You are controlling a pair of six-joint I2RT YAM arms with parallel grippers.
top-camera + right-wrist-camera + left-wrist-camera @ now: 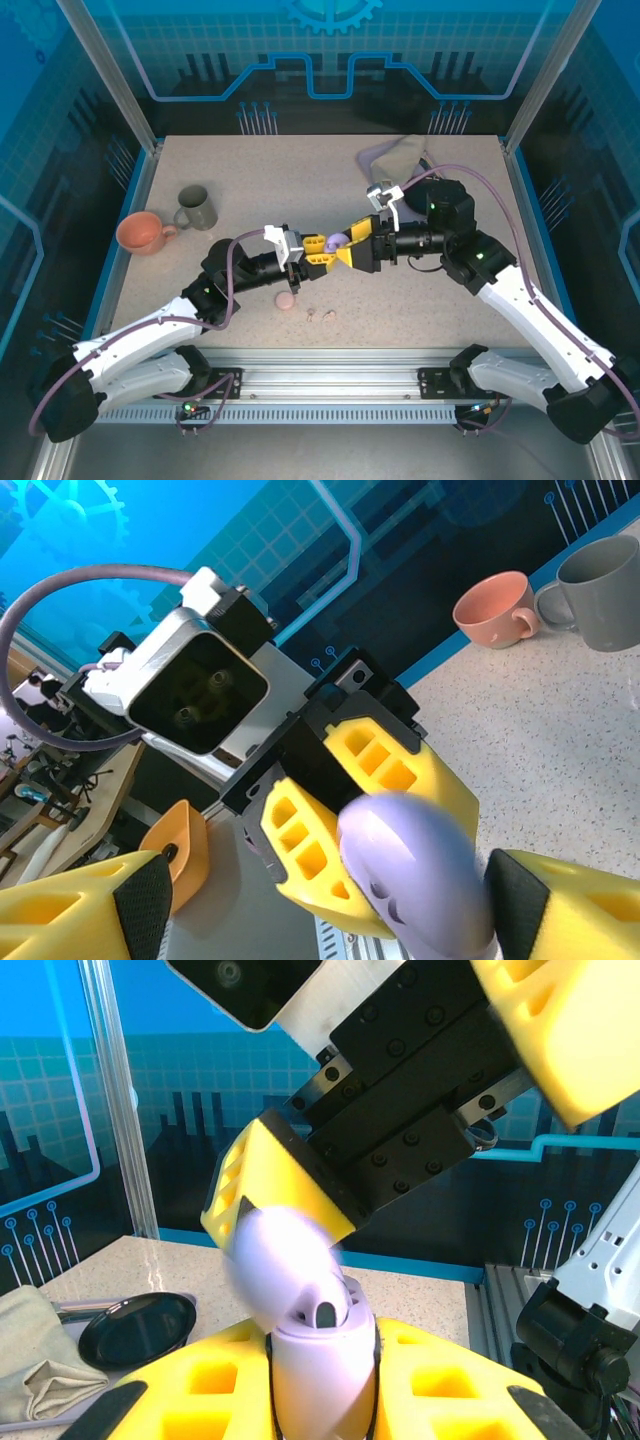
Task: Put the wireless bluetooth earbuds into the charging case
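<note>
A tiny lavender stemmed plastic earbud (327,1312) sits in the well of the lavender round plastic charging case (335,242). The case's lid is tipped open and blurred. The left hand (322,251) pinches the case's lower half between its yellow fingers and holds it above the middle of the speckled bench (300,170). The right hand (352,250) meets it from the right, its fingers spread with the lid between them. One yellow finger (270,1185) lies against or just beside the lid; which of the two cannot be told.

On the bench nearer than the held case lies a pale pink round case (286,301), with two tiny pale pink earbuds (328,317) just right of it. At the left stand a salmon ceramic cup (143,232) and a grey mug (197,207), side by side. At the far right lies a beige cloth pouch (400,155), with a black round dish (135,1325) beside it.
</note>
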